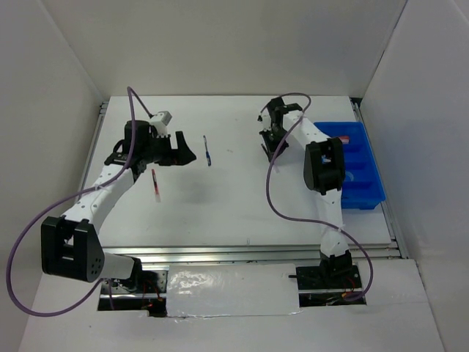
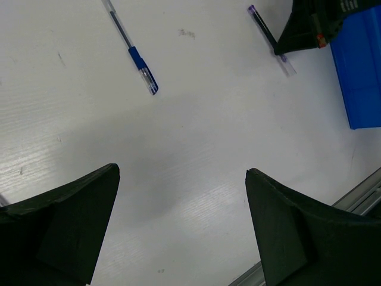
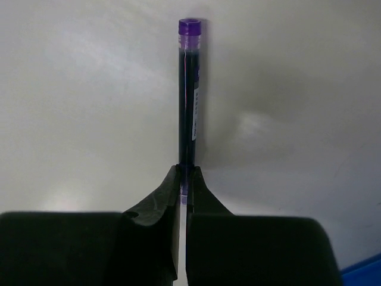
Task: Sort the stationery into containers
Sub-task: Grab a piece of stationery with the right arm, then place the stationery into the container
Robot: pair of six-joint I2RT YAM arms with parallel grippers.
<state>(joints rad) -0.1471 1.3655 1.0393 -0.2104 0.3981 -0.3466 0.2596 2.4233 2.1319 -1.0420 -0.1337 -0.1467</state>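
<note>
My right gripper (image 3: 184, 170) is shut on the end of a dark-blue pen with a purple cap (image 3: 189, 89), which points away from it low over the white table. In the top view this gripper (image 1: 269, 147) is at the table's back middle, left of the bright blue bin (image 1: 364, 192). My left gripper (image 2: 181, 173) is open and empty above bare table; in the top view (image 1: 187, 150) it is at the back left. A blue pen (image 1: 208, 151) lies just right of it, also in the left wrist view (image 2: 134, 53). A thin red pen (image 1: 155, 183) lies in front of it.
The blue bin stands at the right edge of the table and also shows in the left wrist view (image 2: 360, 71), beside the right gripper's fingers (image 2: 303, 30) and its held pen (image 2: 265, 30). A metal rail (image 1: 249, 253) runs along the near table edge. White walls enclose the table.
</note>
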